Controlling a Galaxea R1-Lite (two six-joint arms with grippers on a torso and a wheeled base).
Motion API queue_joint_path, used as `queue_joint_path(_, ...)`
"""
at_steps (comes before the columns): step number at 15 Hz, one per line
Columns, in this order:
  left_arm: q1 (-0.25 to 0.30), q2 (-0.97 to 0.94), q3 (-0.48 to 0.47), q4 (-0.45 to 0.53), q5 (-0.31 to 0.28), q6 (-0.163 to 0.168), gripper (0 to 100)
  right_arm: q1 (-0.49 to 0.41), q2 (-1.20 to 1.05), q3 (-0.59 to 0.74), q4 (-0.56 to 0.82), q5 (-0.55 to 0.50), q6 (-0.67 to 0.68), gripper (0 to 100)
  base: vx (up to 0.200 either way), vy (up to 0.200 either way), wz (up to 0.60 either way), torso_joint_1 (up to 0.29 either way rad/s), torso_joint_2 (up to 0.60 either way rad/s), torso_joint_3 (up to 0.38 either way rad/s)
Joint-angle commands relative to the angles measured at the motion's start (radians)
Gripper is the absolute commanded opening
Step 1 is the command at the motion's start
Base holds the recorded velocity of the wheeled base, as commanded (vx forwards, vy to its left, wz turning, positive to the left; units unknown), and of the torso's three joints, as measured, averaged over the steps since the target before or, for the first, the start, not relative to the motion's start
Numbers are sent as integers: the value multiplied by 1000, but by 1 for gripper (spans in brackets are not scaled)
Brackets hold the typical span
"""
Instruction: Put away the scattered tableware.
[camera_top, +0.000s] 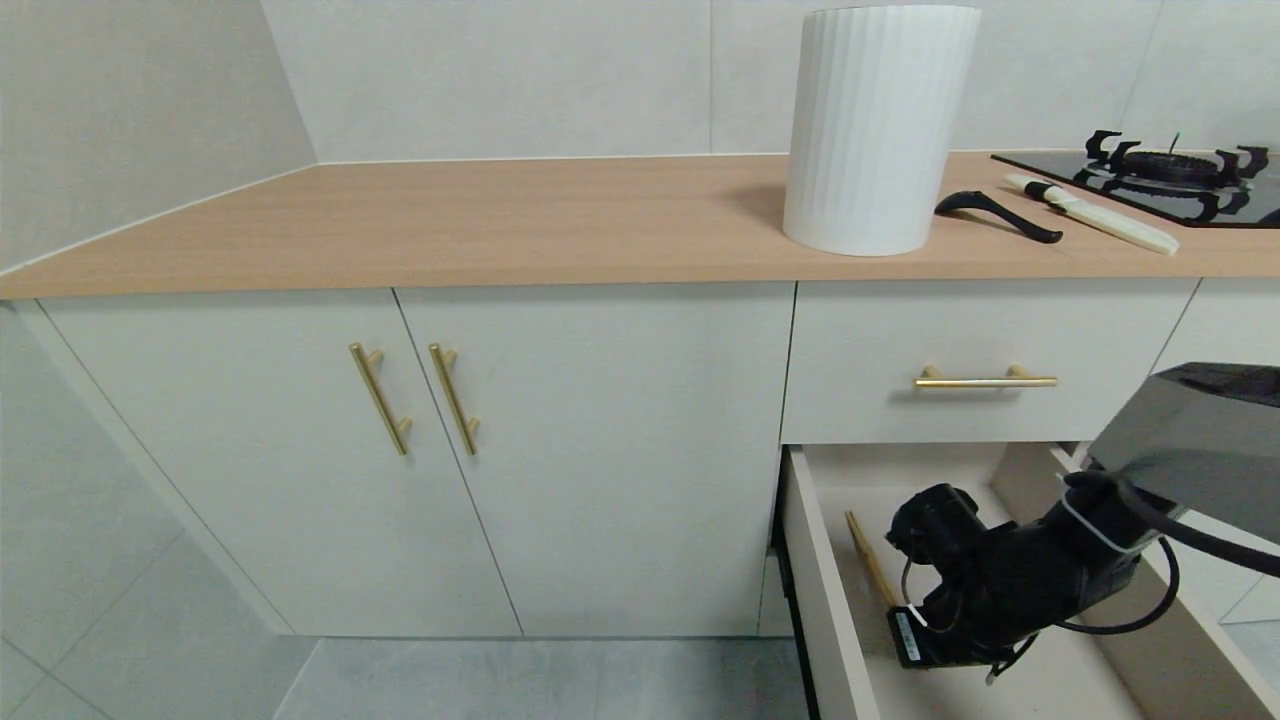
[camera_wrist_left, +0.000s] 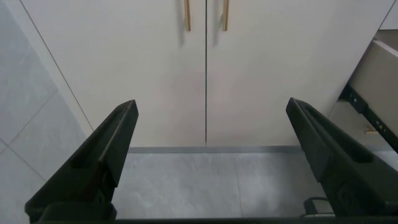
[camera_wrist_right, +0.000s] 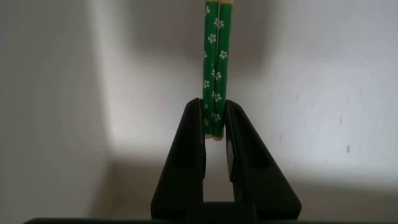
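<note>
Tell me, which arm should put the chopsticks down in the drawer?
Right. The right hand is shut on the chopsticks and sits inside the open drawer, so it likely only needs to let go. The left hand is open, empty and faces the cupboard doors.

On the counter (camera_top: 450, 220), a utensil (camera_top: 995, 213) and knife (camera_top: 1095, 215) lie right of the canister (camera_top: 875, 130); below, chopsticks (camera_top: 870, 562) sit inside the open drawer (camera_top: 812, 560).

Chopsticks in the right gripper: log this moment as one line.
right gripper: shut on chopsticks | place: open drawer | left gripper: open | on counter: black utensil, white utensil
</note>
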Motion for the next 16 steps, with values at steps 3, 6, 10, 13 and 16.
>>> queue_joint_path(3,0,0,0,0,0,0,100,14,67,6,-19,-19,4,0,0,0,0,0,0,0)
queue_joint_path(6,0,0,0,0,0,0,100,14,69,7,-24,-21,12,0,0,0,0,0,0,0)
queue_joint_path(10,0,0,0,0,0,0,100,14,69,6,-24,-21,12,0,0,0,0,0,0,0)
queue_joint_path(13,0,0,0,0,0,0,100,14,69,7,-24,-21,12,0,0,0,0,0,0,0)
queue_joint_path(16,0,0,0,0,0,0,100,14,69,7,-22,-22,12,100,0,0,0,0,0,0)
